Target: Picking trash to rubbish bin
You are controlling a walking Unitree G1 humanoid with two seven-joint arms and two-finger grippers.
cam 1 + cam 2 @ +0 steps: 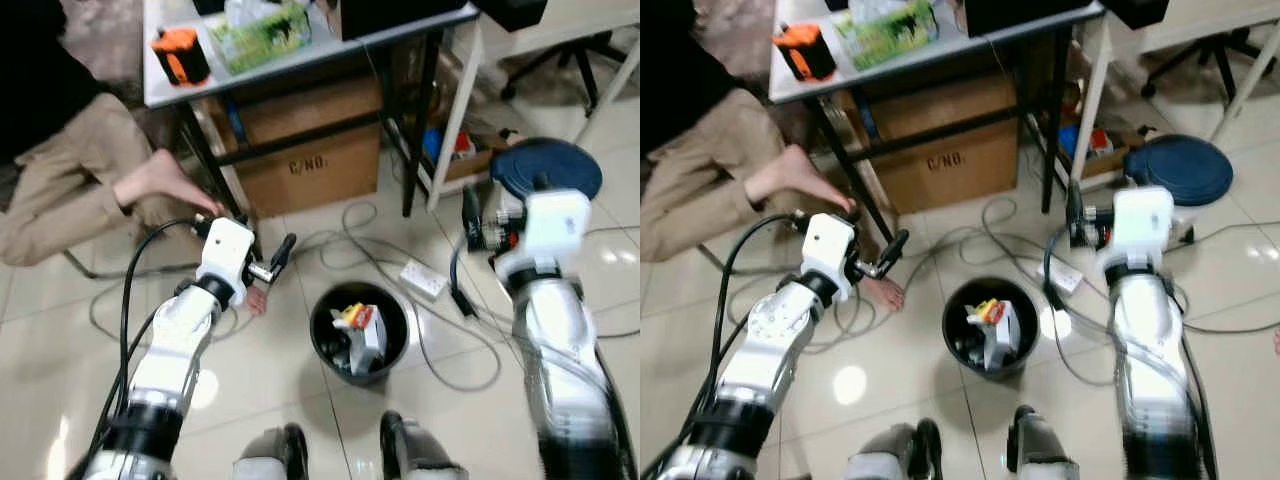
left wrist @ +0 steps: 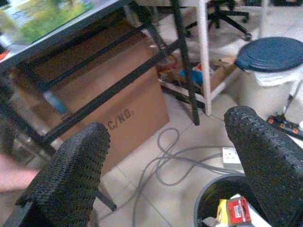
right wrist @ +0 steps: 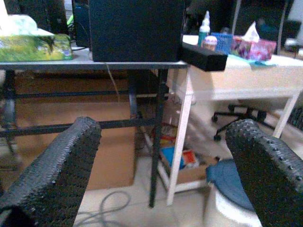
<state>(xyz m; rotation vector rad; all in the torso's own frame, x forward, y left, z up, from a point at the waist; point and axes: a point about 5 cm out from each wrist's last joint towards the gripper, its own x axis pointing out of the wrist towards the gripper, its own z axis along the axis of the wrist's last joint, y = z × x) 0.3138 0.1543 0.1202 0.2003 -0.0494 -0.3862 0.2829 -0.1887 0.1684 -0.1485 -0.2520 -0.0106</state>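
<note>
A round black rubbish bin [image 1: 396, 347] stands on the tiled floor just ahead of my feet. Inside it lie a yellow and red packet [image 1: 355, 317] and some white scraps. My left gripper [image 1: 282, 255] hovers above the floor to the left of the bin, open, with nothing between its fingers [image 2: 75, 175]. The bin's rim [image 2: 208, 201] shows low in the left wrist view. My right gripper [image 1: 470, 215] is raised to the right of the bin and beyond it, also open and empty, its fingers [image 3: 57, 170] pointing toward the desks.
A person in beige trousers sits at the left, bare feet [image 1: 165, 180] close to my left arm. A cardboard box [image 1: 310, 160] sits under a grey table [image 1: 160, 90]. Cables and a white power strip [image 1: 425, 278] lie behind the bin. A blue-lidded white bin [image 1: 545, 168] stands at the right.
</note>
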